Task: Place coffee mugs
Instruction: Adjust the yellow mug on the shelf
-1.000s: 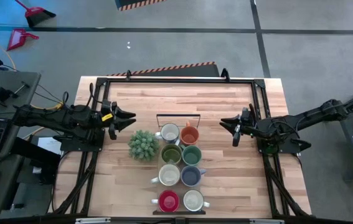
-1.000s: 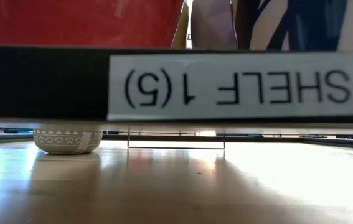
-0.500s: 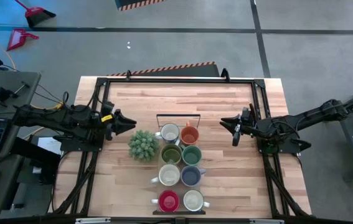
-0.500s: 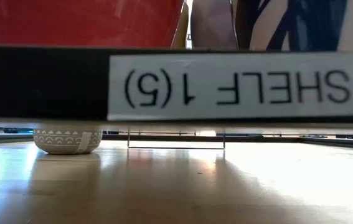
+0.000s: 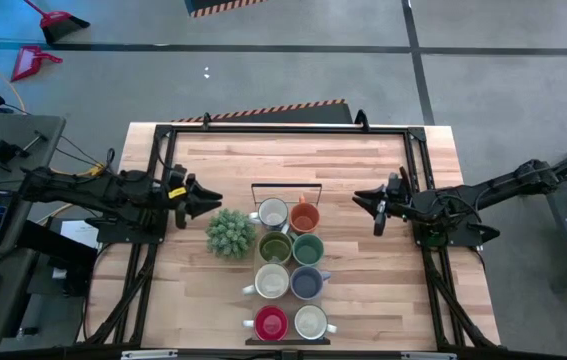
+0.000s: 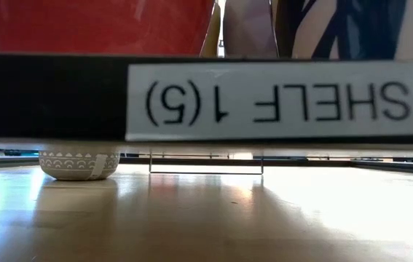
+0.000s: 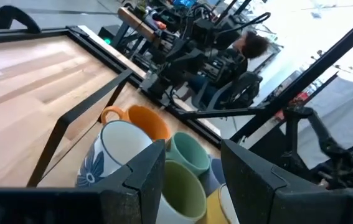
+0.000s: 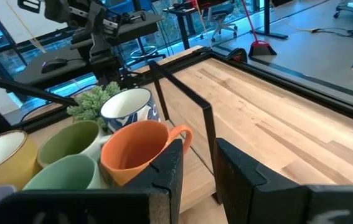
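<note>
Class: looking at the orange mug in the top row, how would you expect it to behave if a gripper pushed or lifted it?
The orange mug looks rigid and glazed, so probably slippery to pinch and breakable if dropped. It stands upright on a broad base, so a low push would likely slide it rather than tip it. Packed beside the patterned mug, it would probably knock its neighbours.

In the low view we read one label: a white rectangular paper sticker with black capital letters, stuck on a wide black horizontal bar that crosses the picture. Its text appears upside down and reads "SHELF 1(5)". We can make out no other words, brands or numbers on the mugs, the arms or the table in any view.
</note>
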`<state>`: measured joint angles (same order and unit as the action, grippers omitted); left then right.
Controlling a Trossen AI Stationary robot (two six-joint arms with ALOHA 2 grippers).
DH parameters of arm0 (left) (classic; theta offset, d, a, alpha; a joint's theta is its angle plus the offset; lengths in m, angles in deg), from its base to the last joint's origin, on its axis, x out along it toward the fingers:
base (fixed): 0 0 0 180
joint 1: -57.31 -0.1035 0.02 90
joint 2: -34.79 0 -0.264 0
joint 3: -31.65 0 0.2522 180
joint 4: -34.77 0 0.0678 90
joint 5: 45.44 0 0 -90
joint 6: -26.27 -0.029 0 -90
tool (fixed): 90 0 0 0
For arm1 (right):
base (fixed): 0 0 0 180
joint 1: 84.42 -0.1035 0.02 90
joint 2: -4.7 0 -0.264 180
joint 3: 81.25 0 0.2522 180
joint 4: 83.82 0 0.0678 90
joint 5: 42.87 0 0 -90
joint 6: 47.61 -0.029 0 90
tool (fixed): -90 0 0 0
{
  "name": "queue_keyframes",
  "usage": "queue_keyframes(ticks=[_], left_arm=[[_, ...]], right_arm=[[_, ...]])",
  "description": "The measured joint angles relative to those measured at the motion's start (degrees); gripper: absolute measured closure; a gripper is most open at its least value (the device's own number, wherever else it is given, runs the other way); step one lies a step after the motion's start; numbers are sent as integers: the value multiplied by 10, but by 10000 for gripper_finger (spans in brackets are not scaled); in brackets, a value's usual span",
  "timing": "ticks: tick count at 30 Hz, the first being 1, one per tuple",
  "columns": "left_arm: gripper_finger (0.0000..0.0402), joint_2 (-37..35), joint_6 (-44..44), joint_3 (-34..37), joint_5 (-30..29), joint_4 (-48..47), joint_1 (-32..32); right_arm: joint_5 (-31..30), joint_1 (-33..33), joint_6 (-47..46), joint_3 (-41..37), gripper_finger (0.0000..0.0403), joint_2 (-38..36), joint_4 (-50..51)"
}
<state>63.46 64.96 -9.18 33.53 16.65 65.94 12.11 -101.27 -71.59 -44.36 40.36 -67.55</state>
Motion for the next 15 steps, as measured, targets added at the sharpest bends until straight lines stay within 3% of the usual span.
queue_keyframes(ticks=[15], left_arm=[[257, 0, -52, 0, -22, 30, 0]], right_arm=[[10, 0, 49, 0, 330, 0, -4]])
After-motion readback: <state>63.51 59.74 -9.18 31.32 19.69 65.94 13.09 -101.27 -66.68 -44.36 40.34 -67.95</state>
